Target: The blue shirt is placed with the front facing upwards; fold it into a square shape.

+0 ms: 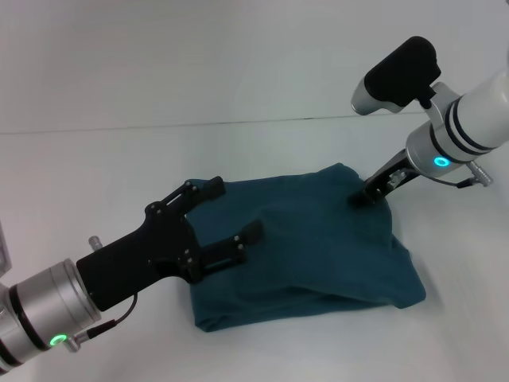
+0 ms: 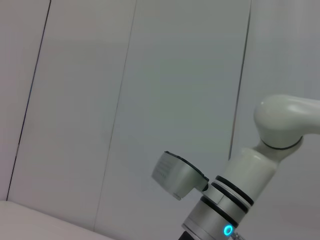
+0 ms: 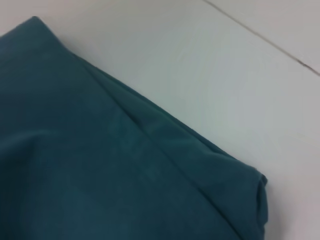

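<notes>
The blue shirt (image 1: 318, 255) lies on the white table as a puffy, roughly square folded bundle with its plain side up. No lettering shows. My left gripper (image 1: 225, 216) hovers open over the bundle's left edge, with nothing between its black fingers (image 1: 200, 191). At the far right corner of the bundle, my right gripper (image 1: 362, 197) has its dark fingers partly open and closing at the fabric. The right wrist view shows the blue shirt (image 3: 100, 165) close up, with a layered folded edge and one corner against the table.
The white table (image 1: 119, 175) runs around the shirt on all sides, with a pale wall behind it. The left wrist view shows only wall panels and the right arm's wrist (image 2: 235, 200) with its blue ring light.
</notes>
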